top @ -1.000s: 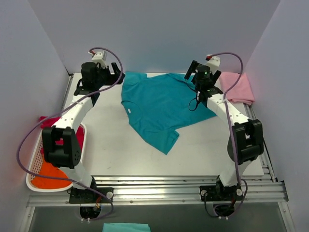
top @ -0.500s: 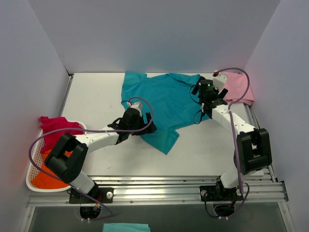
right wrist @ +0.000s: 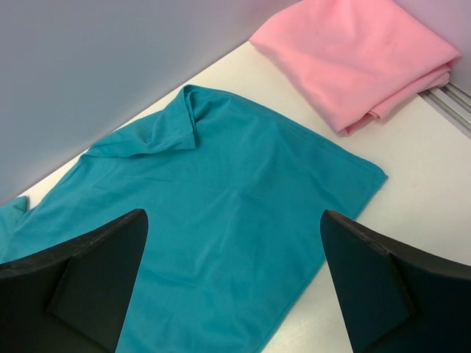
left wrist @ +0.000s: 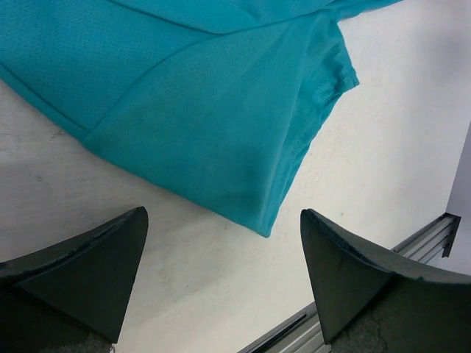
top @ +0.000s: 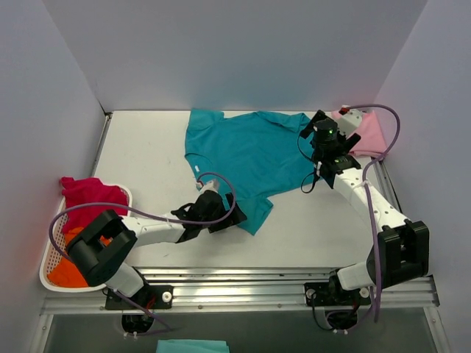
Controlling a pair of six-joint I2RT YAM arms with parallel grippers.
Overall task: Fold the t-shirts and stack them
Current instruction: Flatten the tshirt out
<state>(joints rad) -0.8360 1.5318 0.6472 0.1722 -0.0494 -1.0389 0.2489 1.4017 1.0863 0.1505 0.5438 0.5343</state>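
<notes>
A high camera at the near side looks down over the whole table (top: 147, 154). Both wrist cameras hover close, angled down; all three views share the teal t-shirt (top: 246, 154).

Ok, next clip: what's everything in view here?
teal shirt: 1, teal, spread mid-table
pink shirt: 1, pale pink, folded, far right corner
red shirt: 1, magenta-red, bunched at basket's far end
orange shirt: 1, orange, in basket
basket: 1, white, table's left edge
teal cloth: 1, teal, below near rail, cut off
table: 1, white
left hand: 1, black, open, above teal shirt's near corner
right hand: 1, black, open, above teal shirt's right side
</notes>
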